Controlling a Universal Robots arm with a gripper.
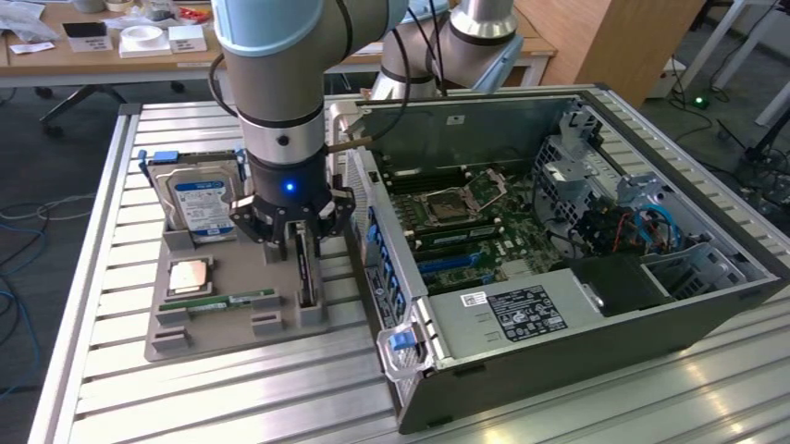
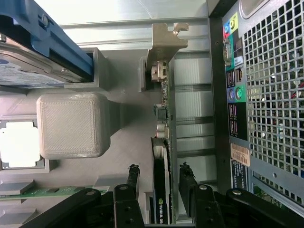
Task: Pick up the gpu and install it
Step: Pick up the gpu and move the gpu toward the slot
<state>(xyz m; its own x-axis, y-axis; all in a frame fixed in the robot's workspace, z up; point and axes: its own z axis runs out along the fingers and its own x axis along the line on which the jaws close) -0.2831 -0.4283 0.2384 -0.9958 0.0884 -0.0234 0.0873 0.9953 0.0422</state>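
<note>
Arm (image 1: 281, 92), exterior view: it stands vertical over a grey parts tray (image 1: 235, 328) on the slatted metal worktop (image 1: 185, 398). The jaws are lowered onto the gpu (image 1: 305, 277), which stands on edge in a slot at the tray's side nearest the computer case (image 1: 593, 351). The hard drive (image 1: 200, 199) stands upright in its holder toward the exterior view's left of the jaws. The processor chip (image 1: 188, 276) lies flat and the memory stick (image 1: 222, 302) stands on its long edge in front of it. The case lies open just beside the tray, on the exterior view's right, with the motherboard (image 1: 494, 222) exposed. Wrist view: the gpu (image 2: 164, 156) is seen edge-on, its silver bracket (image 2: 164, 40) at the end far from the jaws. The jaws straddle the card, one on each face, wide apart with a visible gap on both sides, so nothing is gripped. The card sits in its tray slot, not lifted. The case's perforated rear panel (image 2: 275, 95) and coloured ports (image 2: 235, 90) run alongside the card. A grey block (image 2: 71, 124) and the blue-framed hard drive (image 2: 28, 71) are on the card's other side.
</note>
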